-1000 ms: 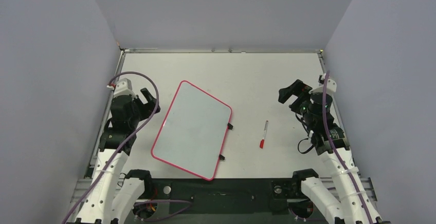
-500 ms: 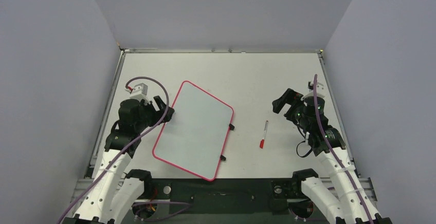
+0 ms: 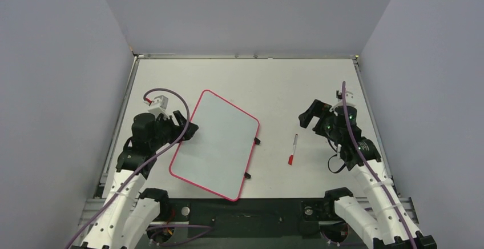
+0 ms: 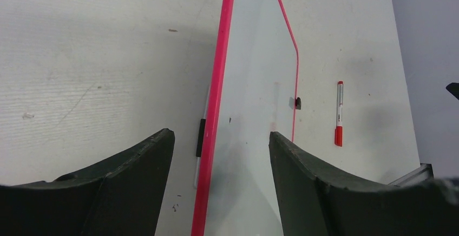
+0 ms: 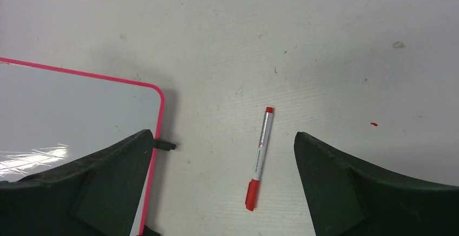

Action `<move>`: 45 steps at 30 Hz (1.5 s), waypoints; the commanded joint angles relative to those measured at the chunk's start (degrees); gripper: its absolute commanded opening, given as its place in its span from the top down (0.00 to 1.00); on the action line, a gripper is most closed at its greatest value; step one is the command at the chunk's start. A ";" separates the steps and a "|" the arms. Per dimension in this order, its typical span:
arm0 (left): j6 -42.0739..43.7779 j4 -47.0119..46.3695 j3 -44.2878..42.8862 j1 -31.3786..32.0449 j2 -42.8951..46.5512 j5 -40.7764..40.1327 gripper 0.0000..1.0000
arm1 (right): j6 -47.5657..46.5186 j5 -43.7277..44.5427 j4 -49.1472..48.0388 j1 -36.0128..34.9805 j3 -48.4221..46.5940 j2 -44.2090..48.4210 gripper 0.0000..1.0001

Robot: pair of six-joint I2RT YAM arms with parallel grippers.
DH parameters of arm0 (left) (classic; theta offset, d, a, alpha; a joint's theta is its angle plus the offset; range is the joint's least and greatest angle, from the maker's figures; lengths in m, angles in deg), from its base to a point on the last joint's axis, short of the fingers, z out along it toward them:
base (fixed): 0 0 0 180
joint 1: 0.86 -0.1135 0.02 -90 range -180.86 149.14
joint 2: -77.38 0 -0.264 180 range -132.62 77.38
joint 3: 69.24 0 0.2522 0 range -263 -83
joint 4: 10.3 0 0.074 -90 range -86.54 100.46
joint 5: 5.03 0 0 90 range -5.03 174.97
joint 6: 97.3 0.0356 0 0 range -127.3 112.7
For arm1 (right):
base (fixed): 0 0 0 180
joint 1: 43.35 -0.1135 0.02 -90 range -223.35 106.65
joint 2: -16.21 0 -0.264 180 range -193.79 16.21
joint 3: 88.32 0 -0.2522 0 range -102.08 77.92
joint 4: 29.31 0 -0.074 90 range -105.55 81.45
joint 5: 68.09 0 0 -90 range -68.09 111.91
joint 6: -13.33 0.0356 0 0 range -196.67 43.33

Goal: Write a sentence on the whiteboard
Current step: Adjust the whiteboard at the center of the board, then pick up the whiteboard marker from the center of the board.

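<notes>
A marker (image 3: 293,149) lay on the white table (image 3: 274,83), to the right of the board (image 3: 217,140) and apart from it, with its red cap toward the near edge. Nothing lay between the marker and the board. Grey walls (image 3: 57,89) closed in the table on three sides.

The right claw (image 3: 311,115) hung above the table just right of the marker and beyond it. Its jaws stood wide apart and held nothing. From the right wrist, the marker (image 5: 258,157) lay on the table in the gap between the two dark fingers (image 5: 368,182), with a rounded corner of the board (image 5: 81,106) at the left.

The board stood propped at a slant left of the table's centre, turned askew to the table's edges. It was a white rectangle with rounded corners and a thin pink-red border, and its face showed plain white. Two small black clips (image 3: 255,140) stuck out from its right edge.

The left claw (image 3: 187,125) sat at the board's left edge. From the left wrist, the border (image 4: 216,100) ran up between the fingers (image 4: 135,182), and the jaws were parted with a gap on each side. It gripped nothing.
</notes>
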 commanded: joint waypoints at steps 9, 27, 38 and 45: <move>-1.28 -8.80 -0.09 1.91 -3.72 3.44 0.52 | 11.30 17.51 3.29 -8.38 4.68 -11.05 0.12; 4.23 -31.27 -10.96 12.32 -31.52 9.26 0.59 | 16.19 19.70 -3.29 -10.17 7.50 -22.07 0.24; 8.87 -32.80 -25.56 14.10 -48.72 16.58 0.60 | 17.46 17.96 -8.00 -11.03 6.25 -30.35 0.35; 11.99 -27.06 -29.82 15.55 -48.58 12.50 0.46 | 16.93 16.46 -10.32 -12.06 5.44 -36.31 0.50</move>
